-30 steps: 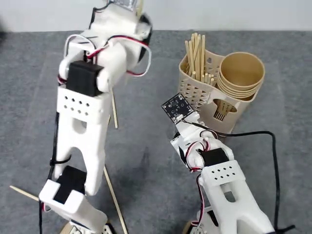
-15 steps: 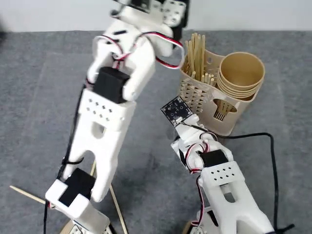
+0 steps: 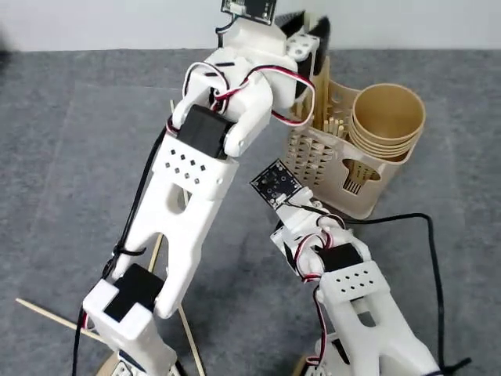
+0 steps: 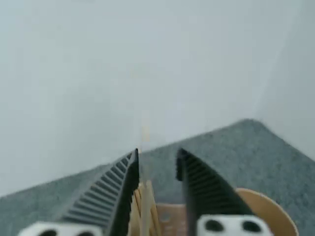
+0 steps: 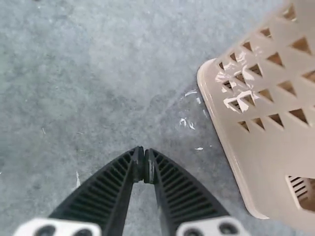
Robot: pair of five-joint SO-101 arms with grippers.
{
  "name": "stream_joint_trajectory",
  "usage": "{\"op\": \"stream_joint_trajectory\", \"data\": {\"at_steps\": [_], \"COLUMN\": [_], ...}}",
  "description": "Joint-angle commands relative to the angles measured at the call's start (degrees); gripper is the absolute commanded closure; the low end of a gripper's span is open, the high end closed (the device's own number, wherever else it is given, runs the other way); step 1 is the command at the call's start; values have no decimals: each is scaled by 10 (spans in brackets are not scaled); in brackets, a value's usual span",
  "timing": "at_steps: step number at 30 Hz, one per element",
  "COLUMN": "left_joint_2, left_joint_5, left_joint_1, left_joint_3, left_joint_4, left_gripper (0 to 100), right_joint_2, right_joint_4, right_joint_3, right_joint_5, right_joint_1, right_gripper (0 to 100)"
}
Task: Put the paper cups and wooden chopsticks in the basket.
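Left arm (image 3: 188, 180) blocks basket's (image 3: 313, 157) near-left approach; right flank seemingly open.

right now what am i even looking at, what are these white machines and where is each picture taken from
These are two white robot arms at a grey carpeted table. One picture looks down from above; the other two come from cameras on the arms' wrists. The left gripper is open above the beige plastic basket, with a thin wooden chopstick beside one finger. The basket holds stacked tan paper cups and a bundle of chopsticks. The right gripper is shut on nothing, low beside the basket. More loose chopsticks lie on the table.
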Motion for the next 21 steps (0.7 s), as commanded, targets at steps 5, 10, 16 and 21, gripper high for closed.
{"op": "stream_joint_trajectory", "data": {"at_steps": [5,10,16,21], "left_joint_2": [-76,-92,-60,11], "left_joint_5": [2,-46,-144,-238], "left_joint_1": [-56,-154,-248,-289], "left_joint_3": [-45,-48,-48,-48], "left_joint_4": [91,190,361,472], "left_gripper": [815,816,816,816], "right_joint_2": [-18,-18,-18,-17], "right_joint_4": [-10,-10,-10,-10], "right_joint_3": [-2,-2,-2,-2], "right_joint_5": [5,5,5,5], "right_joint_1": [-2,-2,-2,-2], "right_gripper": [983,983,983,983]}}
